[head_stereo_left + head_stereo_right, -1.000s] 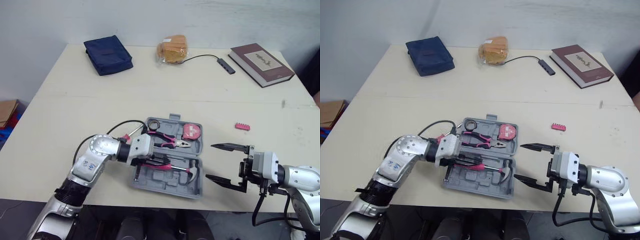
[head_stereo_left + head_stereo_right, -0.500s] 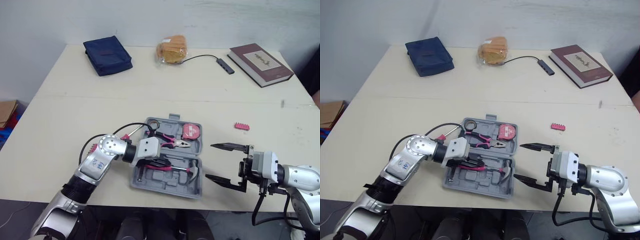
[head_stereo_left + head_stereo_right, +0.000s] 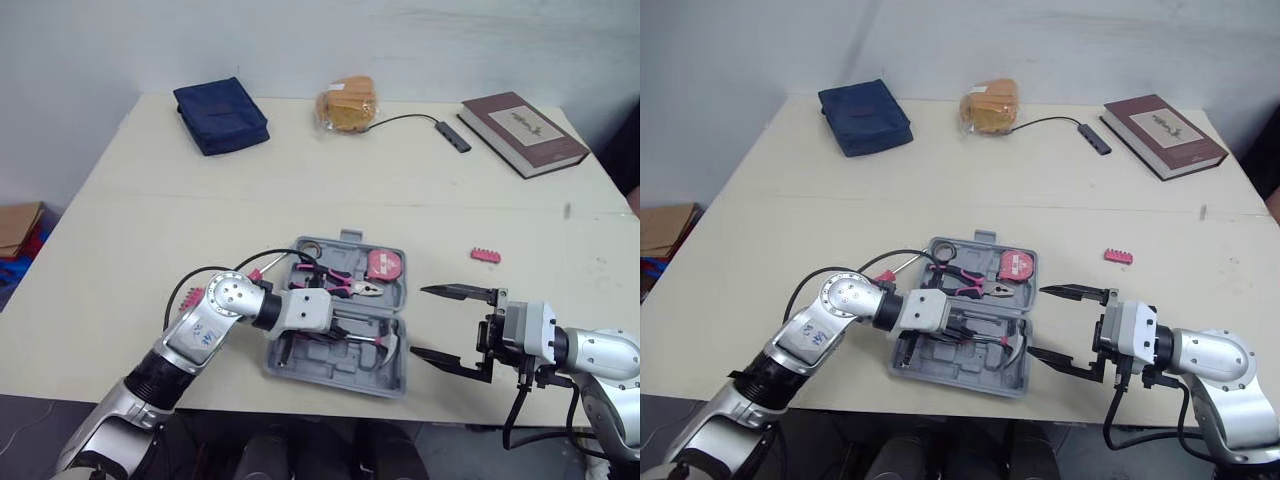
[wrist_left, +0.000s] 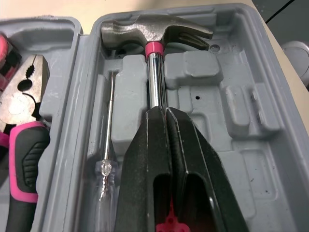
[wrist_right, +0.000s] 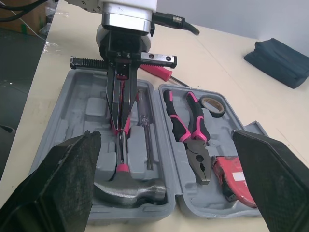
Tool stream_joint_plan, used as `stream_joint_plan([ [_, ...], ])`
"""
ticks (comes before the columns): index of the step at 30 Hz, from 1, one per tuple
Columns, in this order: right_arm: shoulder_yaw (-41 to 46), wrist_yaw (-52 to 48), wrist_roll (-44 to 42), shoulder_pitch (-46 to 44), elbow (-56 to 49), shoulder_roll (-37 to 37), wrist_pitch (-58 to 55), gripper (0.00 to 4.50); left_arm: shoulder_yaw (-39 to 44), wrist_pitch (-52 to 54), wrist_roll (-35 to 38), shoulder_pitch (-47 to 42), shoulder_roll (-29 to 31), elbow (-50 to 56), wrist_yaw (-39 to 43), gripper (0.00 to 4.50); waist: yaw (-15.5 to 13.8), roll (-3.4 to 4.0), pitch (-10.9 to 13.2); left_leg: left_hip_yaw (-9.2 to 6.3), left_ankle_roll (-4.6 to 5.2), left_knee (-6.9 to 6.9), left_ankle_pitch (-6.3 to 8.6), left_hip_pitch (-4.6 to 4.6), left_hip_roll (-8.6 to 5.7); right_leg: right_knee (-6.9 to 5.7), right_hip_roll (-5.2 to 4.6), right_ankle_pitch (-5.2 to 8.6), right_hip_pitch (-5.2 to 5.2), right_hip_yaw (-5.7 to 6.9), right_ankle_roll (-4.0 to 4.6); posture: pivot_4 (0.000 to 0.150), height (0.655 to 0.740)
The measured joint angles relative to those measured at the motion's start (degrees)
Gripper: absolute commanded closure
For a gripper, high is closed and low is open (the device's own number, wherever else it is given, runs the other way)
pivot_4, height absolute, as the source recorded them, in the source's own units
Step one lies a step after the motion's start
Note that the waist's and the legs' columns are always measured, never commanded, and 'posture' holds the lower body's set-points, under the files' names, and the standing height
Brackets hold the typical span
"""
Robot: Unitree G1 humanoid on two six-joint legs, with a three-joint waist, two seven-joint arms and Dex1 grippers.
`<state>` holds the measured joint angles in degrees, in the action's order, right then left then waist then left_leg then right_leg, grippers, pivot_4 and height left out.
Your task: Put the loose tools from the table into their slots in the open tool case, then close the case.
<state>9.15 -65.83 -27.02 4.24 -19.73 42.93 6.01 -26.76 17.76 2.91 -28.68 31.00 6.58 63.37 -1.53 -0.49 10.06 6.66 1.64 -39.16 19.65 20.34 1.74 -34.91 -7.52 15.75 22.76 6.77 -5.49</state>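
The grey tool case (image 3: pixel 390 372) lies open near the table's front edge. Pink-handled pliers (image 3: pixel 345 282), a pink tape measure (image 3: pixel 382 264) and a tape roll (image 3: pixel 307 246) sit in its far half. The hammer (image 4: pixel 154 31) and a thin clear-handled screwdriver (image 4: pixel 107 145) lie in the near half. My left gripper (image 4: pixel 164 112) is shut, its tips resting on top of the hammer's shaft. A pink-handled screwdriver (image 3: pixel 262 263) lies on the table at the case's left. A pink bit holder (image 3: pixel 485 256) lies to the right. My right gripper (image 3: pixel 420 322) hangs open, right of the case.
At the back of the table are a blue pouch (image 3: pixel 220 115), a bagged bun (image 3: pixel 345 102), a cable with a hub (image 3: pixel 450 132) and a brown book (image 3: pixel 522 132). Bare tabletop lies between them and the case.
My left gripper has come down onto the hammer, over the case's near half. The right gripper has stayed put.
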Motion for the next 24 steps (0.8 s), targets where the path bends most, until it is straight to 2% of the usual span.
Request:
stream_joint_plan([
  [5, 0.0, 0.3, 0.0, 0.0, 0.4, -0.4, 0.0, 0.00, -0.8, 5.3, -0.1, -0.3, -0.8, 0.9, -0.7, 4.46, 0.0, 0.17, -0.6, -0.13, 0.04, 0.02, 0.21, -0.24, 0.10, 0.18, -0.15, 0.02, -0.31, -0.38, 0.03, 0.150, 0.7400],
  [10, 0.0, 0.8, 0.5, 0.0, 0.4, -0.6, 0.0, 0.00, -0.7, 4.9, -0.1, 0.2, -0.9, 1.0, -1.2, 4.46, 0.0, 0.33, -0.9, -0.13, 0.01, 0.04, 0.21, -0.23, 0.12, 0.20, -0.18, 0.03, -0.30, -0.43, 0.05, 0.150, 0.7400],
  [16, 3.5, 0.2, 0.4, 1.8, 3.2, 0.9, 0.4, 0.00, 4.6, -6.5, 5.0, 5.0, -1.2, -1.4, 1.4, 4.46, 0.2, 0.40, -0.6, -0.11, -0.22, 0.04, 0.12, 0.00, 0.18, 0.23, -0.23, 0.05, -0.05, -0.43, 0.10, 0.150, 0.7400],
  [18, 6.2, -0.2, 0.4, 2.7, 5.1, 1.9, 0.4, 0.00, 7.5, -10.5, 7.6, 6.7, -1.2, -2.2, 2.5, 3.96, 0.2, 0.40, -0.4, -0.10, -0.28, 0.04, 0.08, 0.08, 0.18, 0.21, -0.23, 0.05, 0.04, -0.42, 0.09, 0.150, 0.7400],
  [19, 9.0, -0.4, 0.4, 3.4, 6.9, 2.5, 0.8, 0.00, 11.8, -13.3, 10.1, 7.6, -1.2, -2.7, 2.2, 3.87, 0.2, 0.34, -0.2, -0.11, -0.32, 0.04, 0.06, 0.09, 0.20, 0.21, -0.20, 0.05, 0.04, -0.40, 0.09, 0.150, 0.7400],
  [24, 15.7, -1.8, 0.3, 5.2, 12.7, 3.6, 3.4, 0.00, 22.8, -16.7, 16.5, 10.8, -0.2, -2.1, 0.9, 1.63, 0.3, 0.36, -0.1, -0.07, -0.22, 0.05, 0.12, 0.07, 0.19, 0.20, -0.16, 0.04, 0.04, -0.41, 0.07, 0.150, 0.7400],
])
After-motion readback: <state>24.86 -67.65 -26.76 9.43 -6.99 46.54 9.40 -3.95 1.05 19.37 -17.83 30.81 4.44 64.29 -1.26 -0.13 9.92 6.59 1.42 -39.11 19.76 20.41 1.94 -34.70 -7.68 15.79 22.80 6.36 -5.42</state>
